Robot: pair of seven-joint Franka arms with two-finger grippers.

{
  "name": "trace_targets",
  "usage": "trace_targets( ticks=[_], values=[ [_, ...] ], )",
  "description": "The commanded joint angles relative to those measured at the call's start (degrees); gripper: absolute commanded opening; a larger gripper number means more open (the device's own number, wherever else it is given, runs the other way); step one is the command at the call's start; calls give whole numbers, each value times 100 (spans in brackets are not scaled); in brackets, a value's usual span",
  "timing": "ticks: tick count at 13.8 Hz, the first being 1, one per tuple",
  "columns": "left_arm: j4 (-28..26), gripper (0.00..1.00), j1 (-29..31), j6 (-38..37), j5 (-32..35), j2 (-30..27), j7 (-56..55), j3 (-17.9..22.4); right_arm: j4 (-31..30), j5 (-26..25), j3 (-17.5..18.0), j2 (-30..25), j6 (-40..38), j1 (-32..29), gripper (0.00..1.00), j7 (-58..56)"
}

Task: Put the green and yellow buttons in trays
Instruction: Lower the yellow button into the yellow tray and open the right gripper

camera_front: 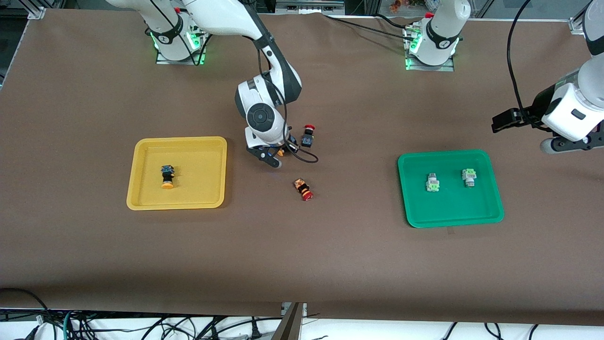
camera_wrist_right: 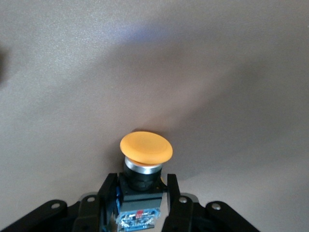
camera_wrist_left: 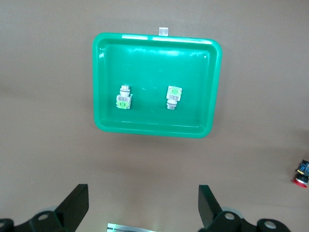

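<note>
My right gripper (camera_front: 277, 158) is shut on the black-blue body of a yellow-capped button (camera_wrist_right: 146, 147), low over the table between the yellow tray (camera_front: 177, 140) and a red button. Only an orange bit of that held button (camera_front: 281, 152) shows in the front view. A second yellow button (camera_front: 167, 177) lies in the yellow tray. Two green buttons (camera_front: 432, 182) (camera_front: 468, 176) lie in the green tray (camera_front: 443, 153). The left wrist view shows the same green tray (camera_wrist_left: 157, 37) and green buttons (camera_wrist_left: 124, 97) (camera_wrist_left: 174, 96). My left gripper (camera_wrist_left: 143, 208) is open and empty, up beside the green tray at the left arm's end (camera_front: 561, 144).
One red-capped button (camera_front: 308, 135) lies on its side just beside my right gripper, toward the left arm's end. Another red button (camera_front: 303, 189) lies on its side nearer the front camera. The first one also shows at the edge of the left wrist view (camera_wrist_left: 302, 173). Brown table cover all round.
</note>
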Motion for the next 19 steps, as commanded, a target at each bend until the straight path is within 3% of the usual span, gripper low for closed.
trace_targets(
  ticks=[1, 4, 8, 11, 17, 18, 19],
  values=[
    [154, 100, -70, 52, -57, 45, 173, 54, -82, 139, -60, -84, 6, 5, 22, -162],
    [393, 100, -70, 43, -57, 186, 173, 10, -12, 104, -489, -206, -659, 5, 22, -669],
    [437, 100, -70, 44, -57, 239, 173, 19, 85, 52, -1481, -277, -1705, 5, 22, -2363],
    [446, 100, -53, 44, -39, 239, 173, 28, 94, -80, -2185, -251, -2041, -30, 22, -3708],
    [569, 100, -44, 44, -4, 248, 199, 28, 41, -134, -2293, 74, -1971, -863, 28, -5004],
    [569, 100, -35, 44, -4, 248, 199, 28, 41, -107, -2293, 74, -1989, -926, 34, -4970],
    [569, 100, -17, 44, -4, 248, 208, 19, 50, -89, -2293, 74, -1989, -935, 52, -4926]
  ],
)
